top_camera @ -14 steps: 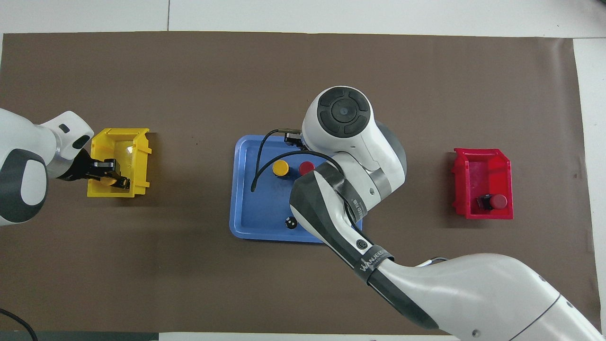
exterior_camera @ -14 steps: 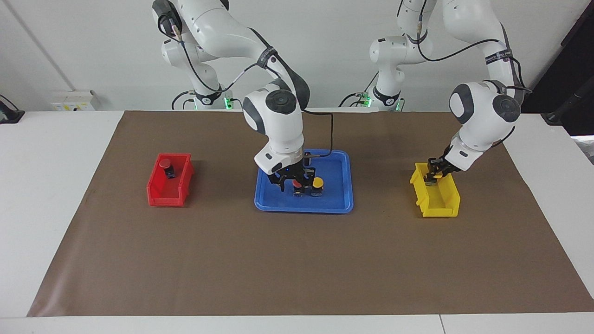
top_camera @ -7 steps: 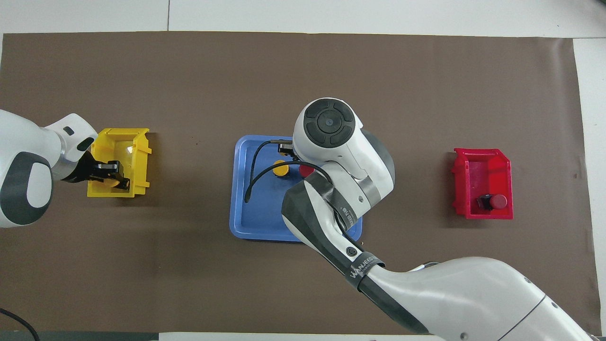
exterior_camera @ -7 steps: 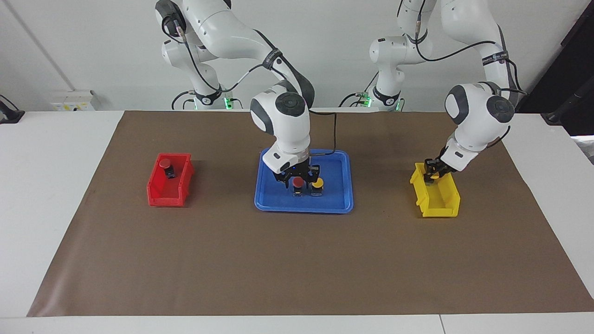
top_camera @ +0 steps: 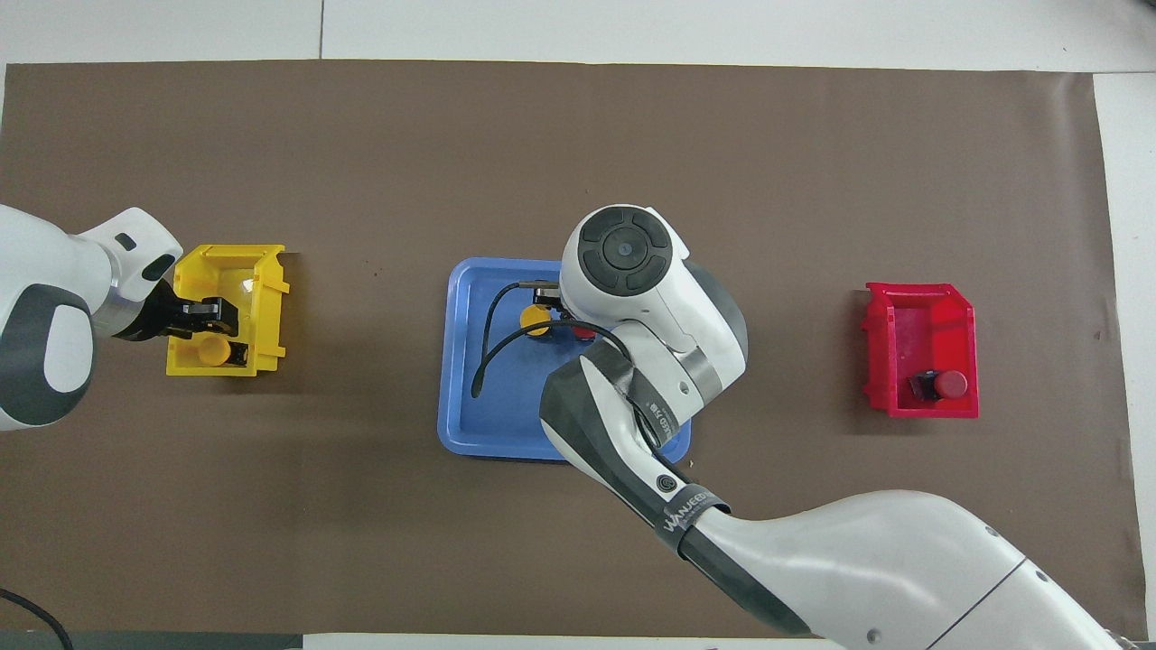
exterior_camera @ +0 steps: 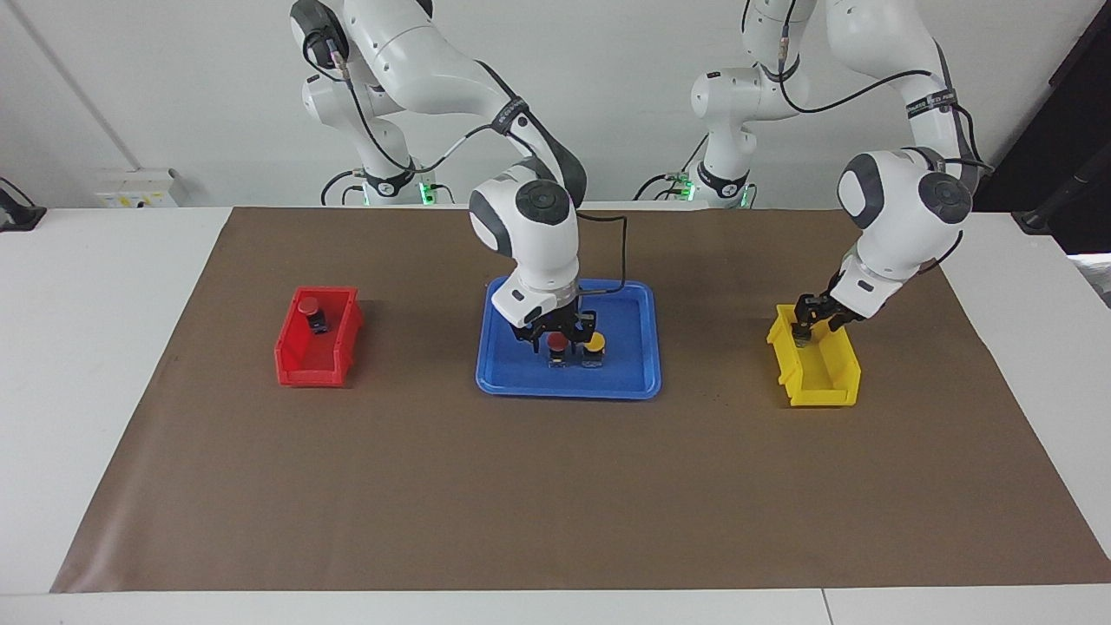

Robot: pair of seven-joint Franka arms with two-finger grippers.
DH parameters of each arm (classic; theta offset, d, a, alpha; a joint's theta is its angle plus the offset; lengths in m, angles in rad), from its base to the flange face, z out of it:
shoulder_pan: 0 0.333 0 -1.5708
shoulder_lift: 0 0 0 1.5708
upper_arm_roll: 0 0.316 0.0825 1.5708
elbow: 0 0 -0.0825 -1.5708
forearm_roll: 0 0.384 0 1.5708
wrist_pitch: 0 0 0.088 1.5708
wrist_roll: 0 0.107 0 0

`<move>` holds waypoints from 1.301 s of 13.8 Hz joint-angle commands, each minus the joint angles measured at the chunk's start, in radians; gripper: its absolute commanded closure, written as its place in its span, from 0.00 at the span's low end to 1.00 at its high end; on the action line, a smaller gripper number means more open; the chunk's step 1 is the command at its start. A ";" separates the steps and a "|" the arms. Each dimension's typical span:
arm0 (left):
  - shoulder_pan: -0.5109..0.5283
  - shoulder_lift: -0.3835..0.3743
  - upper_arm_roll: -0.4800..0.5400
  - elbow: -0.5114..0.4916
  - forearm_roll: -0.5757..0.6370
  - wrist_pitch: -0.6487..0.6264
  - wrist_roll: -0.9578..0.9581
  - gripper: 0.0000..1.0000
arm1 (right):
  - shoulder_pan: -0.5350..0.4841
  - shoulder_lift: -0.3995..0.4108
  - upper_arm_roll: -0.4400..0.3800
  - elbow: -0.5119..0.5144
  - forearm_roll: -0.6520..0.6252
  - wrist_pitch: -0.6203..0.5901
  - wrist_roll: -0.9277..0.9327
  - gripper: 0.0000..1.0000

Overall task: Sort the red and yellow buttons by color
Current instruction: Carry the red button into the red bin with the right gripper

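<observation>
A red button (exterior_camera: 556, 342) and a yellow button (exterior_camera: 594, 344) stand side by side in the blue tray (exterior_camera: 564, 382). My right gripper (exterior_camera: 556, 333) is low over the red button, fingers open on either side of its cap. The overhead view hides this gripper under its own wrist; the tray's yellow button (top_camera: 533, 319) shows beside it. My left gripper (exterior_camera: 807, 325) is open just above the yellow bin (exterior_camera: 825, 386). A yellow button (top_camera: 214, 349) lies free in that bin (top_camera: 230, 262). Another red button (exterior_camera: 309, 305) lies in the red bin (exterior_camera: 334, 360).
The tray sits mid-table on a brown mat (exterior_camera: 555, 486), the red bin toward the right arm's end and the yellow bin toward the left arm's end. The right arm (top_camera: 813, 560) stretches over the tray's nearer part.
My left gripper let go of the yellow button, which now lies in the yellow bin, and drew back a little. My right gripper came down around the red button in the tray.
</observation>
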 commanded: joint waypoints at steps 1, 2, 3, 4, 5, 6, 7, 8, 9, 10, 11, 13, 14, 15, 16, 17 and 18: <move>-0.002 -0.026 0.012 0.196 -0.005 -0.266 0.002 0.27 | 0.007 -0.033 0.002 -0.049 -0.014 0.033 0.024 0.34; -0.002 -0.026 0.013 0.279 -0.003 -0.359 0.017 0.01 | 0.009 -0.035 0.002 -0.051 -0.014 0.033 0.024 0.35; -0.007 -0.030 0.013 0.338 0.012 -0.437 0.025 0.00 | 0.012 -0.036 0.002 -0.058 -0.014 0.035 0.024 0.35; -0.014 -0.039 0.004 0.395 0.058 -0.495 0.025 0.00 | 0.018 -0.038 0.002 -0.064 -0.012 0.041 0.024 0.38; -0.016 -0.042 -0.001 0.439 0.075 -0.523 0.027 0.00 | 0.017 -0.042 0.002 -0.069 -0.012 0.041 0.022 0.40; -0.016 -0.049 -0.002 0.470 0.074 -0.546 0.027 0.00 | 0.015 -0.046 0.002 -0.077 -0.012 0.044 0.018 0.47; -0.016 -0.050 -0.002 0.504 0.072 -0.563 0.027 0.00 | 0.010 -0.044 0.002 -0.077 -0.012 0.047 0.013 0.55; -0.016 -0.050 -0.004 0.516 0.071 -0.565 0.025 0.00 | 0.009 -0.044 0.001 -0.071 -0.012 0.044 0.015 0.64; -0.017 -0.050 -0.004 0.515 0.071 -0.557 0.025 0.00 | 0.006 -0.043 0.001 -0.063 -0.011 0.041 0.015 0.69; -0.017 -0.050 -0.007 0.515 0.071 -0.554 0.025 0.00 | 0.000 -0.043 0.001 -0.040 -0.009 0.027 0.012 0.71; -0.016 -0.050 -0.010 0.516 0.069 -0.554 0.024 0.00 | -0.019 -0.046 0.001 -0.008 -0.002 0.001 0.010 0.71; -0.016 -0.049 -0.010 0.516 0.069 -0.550 0.025 0.00 | -0.068 -0.087 0.001 0.038 0.002 -0.095 -0.022 0.71; -0.017 -0.050 -0.011 0.516 0.069 -0.550 0.025 0.00 | -0.104 -0.133 0.001 0.035 0.006 -0.137 -0.072 0.71; -0.017 -0.050 -0.013 0.515 0.063 -0.544 0.024 0.00 | -0.152 -0.186 0.001 0.031 0.017 -0.193 -0.143 0.71; -0.017 -0.050 -0.013 0.510 0.055 -0.533 0.022 0.00 | -0.213 -0.228 0.001 0.031 0.044 -0.264 -0.228 0.71; -0.020 -0.062 -0.016 0.486 0.054 -0.489 0.012 0.00 | -0.273 -0.272 0.001 0.019 0.067 -0.330 -0.340 0.71; -0.049 -0.096 -0.019 0.405 0.052 -0.403 -0.022 0.00 | -0.343 -0.326 0.001 -0.033 0.086 -0.353 -0.460 0.71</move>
